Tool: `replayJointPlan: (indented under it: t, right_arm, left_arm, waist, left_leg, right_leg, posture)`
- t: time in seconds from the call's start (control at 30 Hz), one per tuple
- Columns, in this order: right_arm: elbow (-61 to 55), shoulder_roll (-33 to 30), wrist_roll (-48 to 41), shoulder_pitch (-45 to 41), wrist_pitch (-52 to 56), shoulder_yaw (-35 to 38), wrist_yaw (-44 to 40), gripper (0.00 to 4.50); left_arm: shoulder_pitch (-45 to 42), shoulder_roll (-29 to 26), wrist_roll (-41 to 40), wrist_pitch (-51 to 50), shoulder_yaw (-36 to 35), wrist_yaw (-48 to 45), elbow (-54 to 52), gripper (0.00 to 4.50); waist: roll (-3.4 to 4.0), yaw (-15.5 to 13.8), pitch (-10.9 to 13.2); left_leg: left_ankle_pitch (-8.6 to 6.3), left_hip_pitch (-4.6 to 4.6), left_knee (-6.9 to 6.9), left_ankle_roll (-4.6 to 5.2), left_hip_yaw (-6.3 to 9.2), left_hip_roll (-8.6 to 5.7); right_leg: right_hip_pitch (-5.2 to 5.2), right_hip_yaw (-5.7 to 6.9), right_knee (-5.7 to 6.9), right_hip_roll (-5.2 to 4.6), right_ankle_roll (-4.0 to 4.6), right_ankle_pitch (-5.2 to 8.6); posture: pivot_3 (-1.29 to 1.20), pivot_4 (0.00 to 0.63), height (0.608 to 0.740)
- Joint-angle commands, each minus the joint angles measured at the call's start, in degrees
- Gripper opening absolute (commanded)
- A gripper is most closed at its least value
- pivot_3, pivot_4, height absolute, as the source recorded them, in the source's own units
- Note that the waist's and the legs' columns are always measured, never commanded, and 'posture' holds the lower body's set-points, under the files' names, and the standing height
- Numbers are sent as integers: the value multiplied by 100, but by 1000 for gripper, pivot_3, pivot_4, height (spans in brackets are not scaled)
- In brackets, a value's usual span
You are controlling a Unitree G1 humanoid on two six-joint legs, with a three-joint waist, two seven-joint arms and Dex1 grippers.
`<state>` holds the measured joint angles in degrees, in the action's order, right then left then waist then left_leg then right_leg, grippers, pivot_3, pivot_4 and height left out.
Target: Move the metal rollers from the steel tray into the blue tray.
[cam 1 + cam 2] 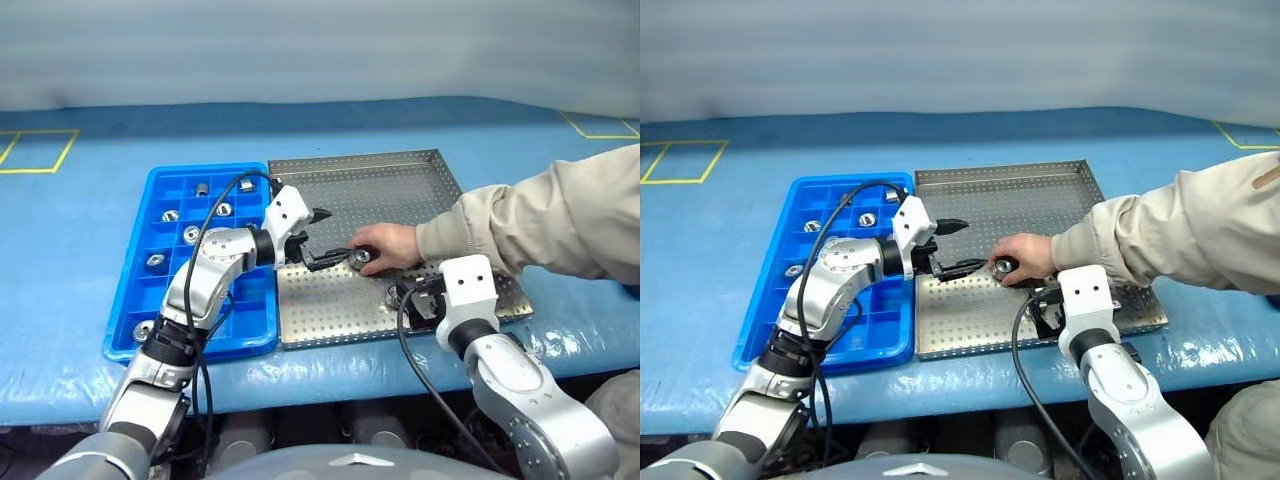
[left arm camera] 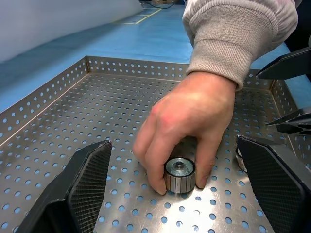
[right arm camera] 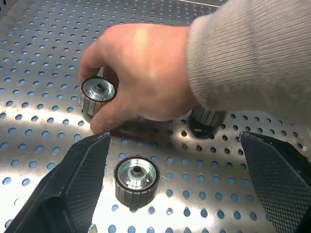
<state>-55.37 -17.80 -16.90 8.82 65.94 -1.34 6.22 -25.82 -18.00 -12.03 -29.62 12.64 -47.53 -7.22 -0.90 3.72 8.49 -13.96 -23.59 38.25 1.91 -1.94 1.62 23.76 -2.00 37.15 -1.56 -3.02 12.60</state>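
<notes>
Person's hand [image 3: 141,73] covered part of one metal roller [image 3: 206,119] on steel tray [image 1: 400,185]; only lower edge visible. Sleeve [image 1: 540,225] cut off by picture edge. Blue tray [image 1: 135,275] partly hidden behind left arm; count of rollers in compartments indeterminate.

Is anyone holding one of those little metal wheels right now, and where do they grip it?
Only the person's hand holds a roller, fingertips on its ribbed sides. Both grippers' jaws are open and empty.

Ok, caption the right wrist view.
A person's hand holds a metal roller on the steel tray beyond the open right gripper.
</notes>
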Motion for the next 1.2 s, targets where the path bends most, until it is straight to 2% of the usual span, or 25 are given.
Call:
replayJointPlan:
  t: [0.03,0.37,0.5,0.67,0.77,1.0,1.2]
  right_arm:
    - [-48,84,20,-120,193,20,-83,4500]
    - [697,444,77,-542,658,-17,-245,4500]
    - [1107,800,87,-860,964,387,-216,4500]
    - [1216,900,107,-1124,1547,678,-315,4500]
    - [1154,879,75,-1166,1864,718,-428,3940]
    - [992,800,20,-1209,2430,761,-767,1709]
    - [951,538,35,-1313,2654,698,-991,1714]
  left_arm:
    - [128,-80,-87,28,-38,72,-420,4467]
    - [621,-310,-178,219,56,-23,-912,4467]
    - [748,-302,-157,128,184,36,-1112,4467]
    - [937,-295,-193,78,280,113,-1324,4467]
    - [1049,-269,-250,23,307,164,-1420,4500]
    - [1171,-186,-319,-37,378,359,-1502,4500]
    - [1164,-193,-317,8,379,457,-1480,4500]
  waist:
    - [0,-13,0]
    - [1,-16,0]
    - [0,-45,-1]
    - [1,-99,-1]
    - [1,-153,0]
    - [1,-230,0]
    - [1,-245,0]
  left_leg:
    - [0,0,0,0,0,0]
    - [1,3,2,1,-3,1]
    - [1,0,0,1,-2,0]
    - [1,0,-6,1,-2,1]
    - [1,0,-10,1,-2,2]
    - [1,-1,-8,1,-3,0]
    - [0,-1,-11,1,-2,0]
  right_leg:
    - [0,1,0,0,0,0]
    - [-1,0,1,0,2,0]
    - [1,0,0,-1,2,0]
    - [2,1,-3,1,6,-3]
    - [4,1,-3,2,7,-1]
    - [2,1,-9,-2,5,1]
    - [2,3,-12,0,5,1]
  posture:
    - [-81,150,740]
    - [-64,150,740]
    - [-30,150,740]
    - [-6,150,740]
    - [4,150,740]
    - [19,150,740]
    - [26,150,740]
